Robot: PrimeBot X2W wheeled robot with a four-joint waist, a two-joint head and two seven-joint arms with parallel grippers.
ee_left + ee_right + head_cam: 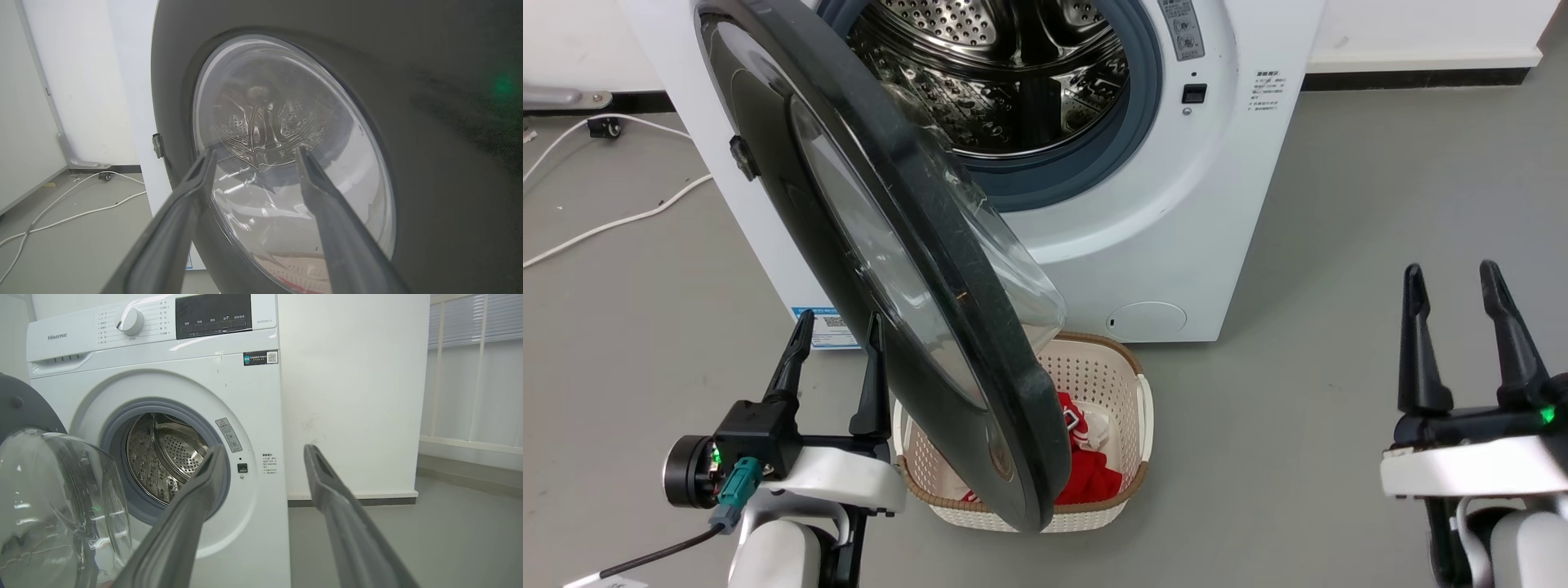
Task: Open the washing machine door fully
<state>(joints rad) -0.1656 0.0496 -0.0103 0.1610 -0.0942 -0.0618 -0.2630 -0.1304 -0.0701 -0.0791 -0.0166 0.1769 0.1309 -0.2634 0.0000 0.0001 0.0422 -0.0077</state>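
The left gripper (840, 327) hovers just beside the outer face of the washing machine door (768, 135), fingers parted. The right gripper (1451, 282) sits well apart from that door, fingers likewise parted.

One door (874, 245), one basket (1145, 408), two claws (841, 316) (1450, 268)

Laundry area: front-load washer (253, 396), basket (1134, 384) of red clothes (1094, 483), grey floor (1380, 229).

Head view: high, aimed forward and down onto white front-loading washing machine (1176, 229) and grey floor (1339, 245).
Left wrist view: low, very close to outer face of large round glossy black door with clear glass bowl (351, 134).
Right wrist view: low, farther back, facing machine front.
Door common to all three; perforated steel drum (1013, 73) shared by head and right wrist views.
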